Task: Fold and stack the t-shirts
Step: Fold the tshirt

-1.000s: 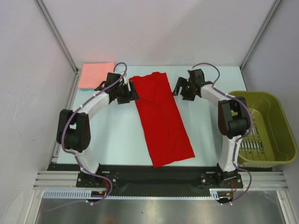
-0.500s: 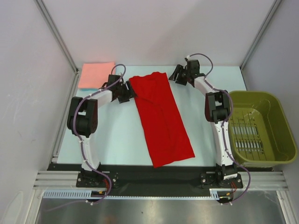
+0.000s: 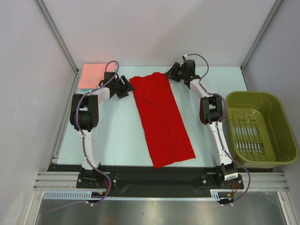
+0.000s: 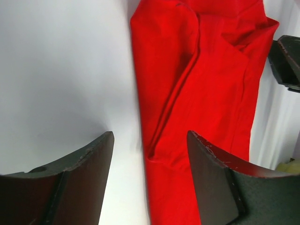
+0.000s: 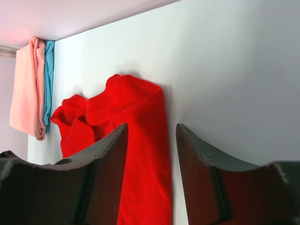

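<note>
Jaws of the left gripper stand wide apart and hold nothing. The gripper sits low, just beside the far left edge of the red shirt. In the left wrist view, the gripper frames that edge, with cloth to the right and bare table to the left. Jaws of the right gripper are parted more narrowly and are also empty, just beside the shirt's far right corner. In the right wrist view, the gripper frames the rumpled corner of the red shirt. The red shirt is folded into a long strip and lies slantwise across the middle of the table. The pink shirt lies folded in the far left corner, apart from the red one, with a thin blue edge. The basket stands at the right, well apart from both shirts.
</note>
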You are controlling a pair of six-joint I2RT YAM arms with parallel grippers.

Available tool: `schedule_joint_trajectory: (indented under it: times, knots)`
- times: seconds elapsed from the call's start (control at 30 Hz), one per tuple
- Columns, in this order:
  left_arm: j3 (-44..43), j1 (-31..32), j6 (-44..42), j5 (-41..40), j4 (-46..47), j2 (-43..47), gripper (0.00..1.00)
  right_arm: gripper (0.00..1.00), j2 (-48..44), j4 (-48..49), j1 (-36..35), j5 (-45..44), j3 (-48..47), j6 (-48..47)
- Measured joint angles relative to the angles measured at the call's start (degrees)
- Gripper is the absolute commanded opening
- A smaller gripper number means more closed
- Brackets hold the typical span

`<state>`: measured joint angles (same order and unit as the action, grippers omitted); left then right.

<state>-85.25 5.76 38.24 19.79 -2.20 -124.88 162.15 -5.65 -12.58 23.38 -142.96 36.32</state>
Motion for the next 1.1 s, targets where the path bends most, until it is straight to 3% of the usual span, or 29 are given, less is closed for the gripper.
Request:
schedule_joint_trajectory:
  times: [0.13,0.27,0.33,0.7,0.77,0.83,0.9,0.93,1.1]
  knots:
    - [0.0,0.0,0.9,0.8,0.3,0.0,0.69,0.45,0.5,1.1,-0.4,-0.2,0.0,1.3]
    - [0.2,0.0,0.9,1.7,0.4,0.2,0.68,0.12,1.6,2.2,-0.4,-0.3,-0.7,3.1]
    - [1.6,0.0,0.8,2.1,0.5,1.0,0.68,0.00,2.9,3.1,-0.1,-0.1,-1.4,4.4]
    - [9.2,0.7,-2.6,4.3,-5.9,9.2,0.69,0.00,1.4,6.1,2.6,-2.2,2.4,5.1]
    - [10.0,1.8,-3.8,4.4,-7.7,10.5,0.70,0.10,1.2,5.3,4.1,-2.1,2.4,4.7]
    - [11.2,3.5,-4.7,4.5,-9.1,12.0,0.70,0.30,0.8,4.3,5.7,-1.7,2.4,4.4]
    - [12.6,5.8,-5.3,4.8,-10.3,13.3,0.70,0.38,0.2,3.7,7.1,-1.0,2.4,4.0]
    - [13.2,7.1,-5.4,5.1,-11.1,14.0,0.70,0.48,-0.4,2.6,7.7,-1.0,2.6,3.6]
    - [16.4,13.9,-5.8,7.4,-13.8,16.7,0.70,0.68,-6.9,-6.0,9.7,-1.7,7.2,0.1]
